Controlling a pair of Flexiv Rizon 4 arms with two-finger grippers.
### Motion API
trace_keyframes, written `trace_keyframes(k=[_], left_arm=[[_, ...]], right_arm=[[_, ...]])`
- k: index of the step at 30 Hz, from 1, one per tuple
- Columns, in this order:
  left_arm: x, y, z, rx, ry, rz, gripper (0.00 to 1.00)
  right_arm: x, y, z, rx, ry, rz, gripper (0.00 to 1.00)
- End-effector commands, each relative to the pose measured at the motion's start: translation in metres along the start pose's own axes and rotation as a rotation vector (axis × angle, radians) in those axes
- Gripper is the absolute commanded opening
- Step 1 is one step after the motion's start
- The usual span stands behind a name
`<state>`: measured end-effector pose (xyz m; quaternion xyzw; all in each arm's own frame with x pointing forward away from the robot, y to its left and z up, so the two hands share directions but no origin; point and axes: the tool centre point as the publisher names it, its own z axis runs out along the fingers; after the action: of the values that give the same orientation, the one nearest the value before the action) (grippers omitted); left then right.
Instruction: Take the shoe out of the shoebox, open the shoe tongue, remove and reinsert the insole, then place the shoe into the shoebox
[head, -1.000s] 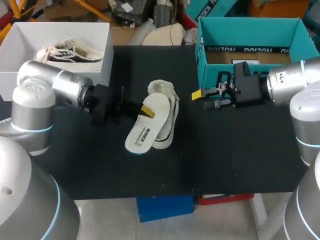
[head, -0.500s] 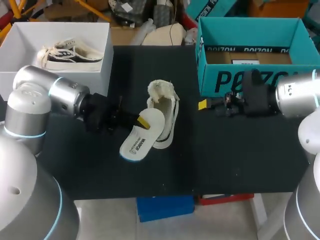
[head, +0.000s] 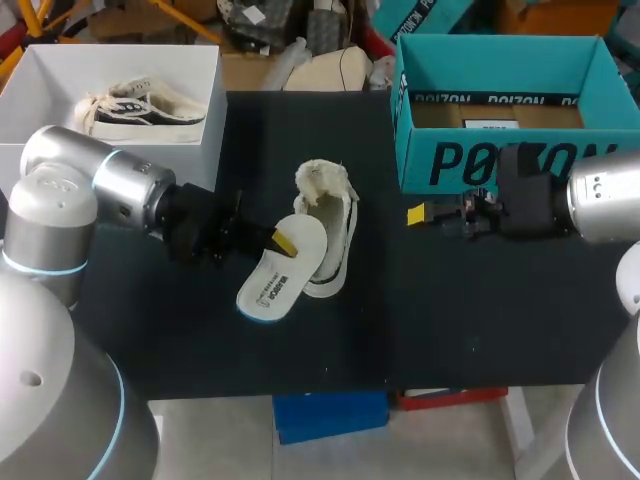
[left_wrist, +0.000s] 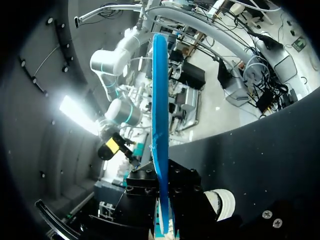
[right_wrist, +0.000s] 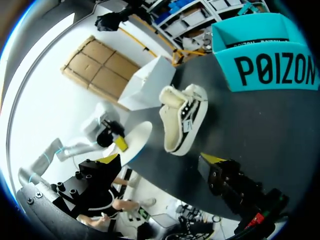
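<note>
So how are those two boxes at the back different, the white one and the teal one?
The white box is plain, while the teal box carries large dark lettering on its front. The white box holds a dark-and-white sneaker; the teal box shows no shoe inside. The white box sits on the robot's left side, the teal box on its right. Both are open-topped.
</note>
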<state>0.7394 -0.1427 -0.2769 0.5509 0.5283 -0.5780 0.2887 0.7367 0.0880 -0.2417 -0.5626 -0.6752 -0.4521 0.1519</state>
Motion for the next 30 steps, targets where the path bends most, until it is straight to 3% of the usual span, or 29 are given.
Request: trace_keyframes(k=[1, 9, 16, 22, 30], left_arm=[[0.001, -0.002, 0.0, 0.018, 0.011, -0.037, 0.0], [0.008, -0.001, 0.003, 0.061, 0.074, -0.131, 0.0], [0.024, 0.0, 0.011, 0.161, 0.143, -0.304, 0.0], [0.034, 0.017, 0.019, 0.164, 0.242, -0.303, 0.0], [0.028, 0.045, 0.027, 0.192, 0.339, -0.271, 0.0]], right_arm=[[0.001, 0.0, -0.006, 0.029, -0.005, -0.006, 1.0], [0.002, -0.02, -0.017, 0.067, -0.038, -0.02, 1.0], [0.002, -0.02, -0.017, 0.067, -0.038, -0.02, 1.0], [0.002, -0.02, -0.017, 0.067, -0.038, -0.02, 1.0], [0.002, -0.02, -0.017, 0.067, -0.038, -0.02, 1.0]])
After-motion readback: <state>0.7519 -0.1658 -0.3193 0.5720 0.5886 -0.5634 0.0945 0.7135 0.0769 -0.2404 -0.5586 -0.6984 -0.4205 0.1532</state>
